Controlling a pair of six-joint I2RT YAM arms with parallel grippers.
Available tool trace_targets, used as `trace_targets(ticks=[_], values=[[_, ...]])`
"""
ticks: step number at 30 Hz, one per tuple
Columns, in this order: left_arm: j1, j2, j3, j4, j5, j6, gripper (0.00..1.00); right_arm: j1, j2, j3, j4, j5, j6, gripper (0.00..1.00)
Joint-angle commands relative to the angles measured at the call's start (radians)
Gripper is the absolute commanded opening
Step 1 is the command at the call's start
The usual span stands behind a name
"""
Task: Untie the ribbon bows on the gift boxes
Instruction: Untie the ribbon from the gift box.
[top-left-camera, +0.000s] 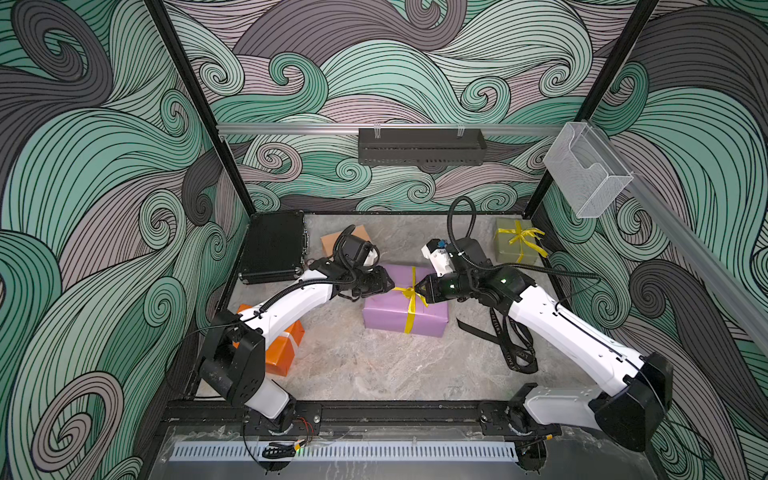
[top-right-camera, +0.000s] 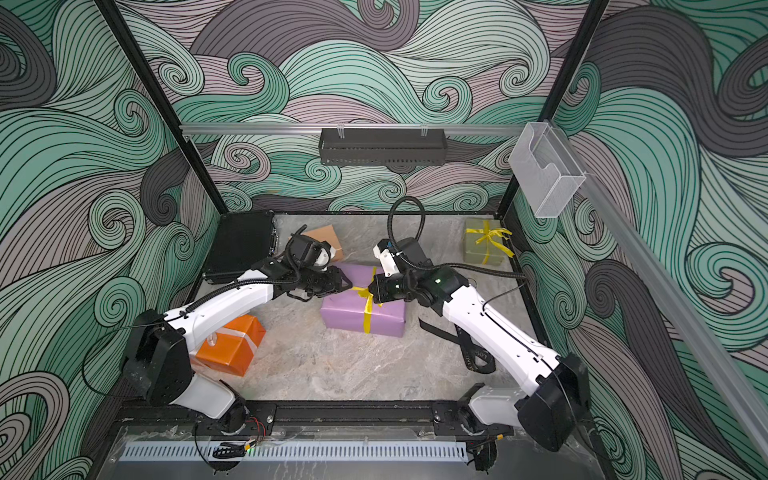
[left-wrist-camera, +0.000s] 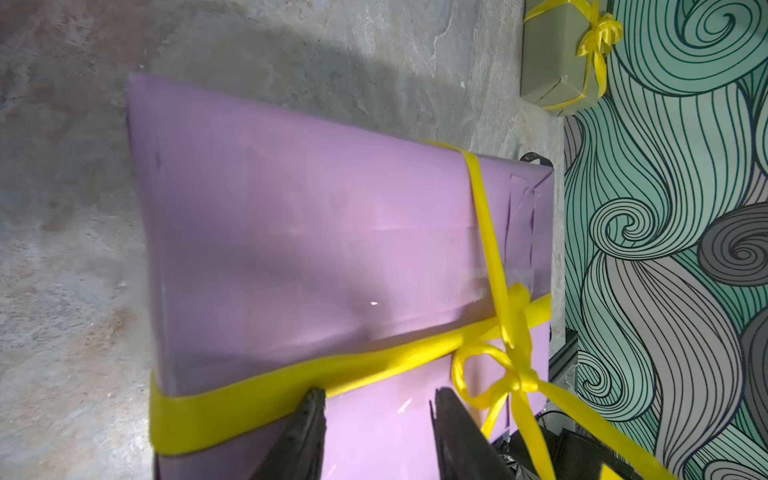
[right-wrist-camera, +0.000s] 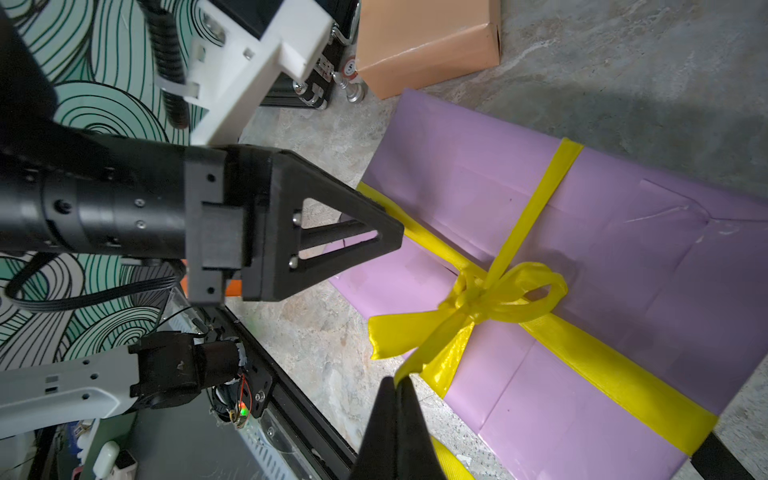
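Here the right gripper pinches the tail of the yellow bow atop the purple box mid-table, likely to pull it loose; the left gripper, jaws half spread, seems to brace the box.

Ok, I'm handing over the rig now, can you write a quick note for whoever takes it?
Right pincer: shut on a tail of the yellow bow on the purple box.
Left pincer: open, at that box's edge, holding nothing.
Done: black ribbon lies loose on the table; tan box is bare.
Left: that bow, still knotted; olive box with a second yellow bow; orange box, white ribbon still round it.
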Motion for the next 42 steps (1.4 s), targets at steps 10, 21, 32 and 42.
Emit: trace_targets(ticks=[10,21,32,42], values=[[-0.005,-0.008,0.037,-0.038,-0.019,-0.005,0.44,-0.028,-0.143,-0.026,0.117,-0.022,0.085,0.0],[-0.006,-0.007,0.037,-0.038,-0.017,-0.005,0.44,-0.042,-0.266,0.012,0.13,0.016,0.078,0.0],[-0.005,-0.001,0.037,-0.036,-0.016,-0.004,0.44,-0.056,-0.34,0.0,0.122,0.074,0.044,0.0],[-0.005,-0.002,0.04,-0.029,0.005,0.008,0.45,-0.075,-0.336,-0.041,0.067,0.148,0.02,0.0]])
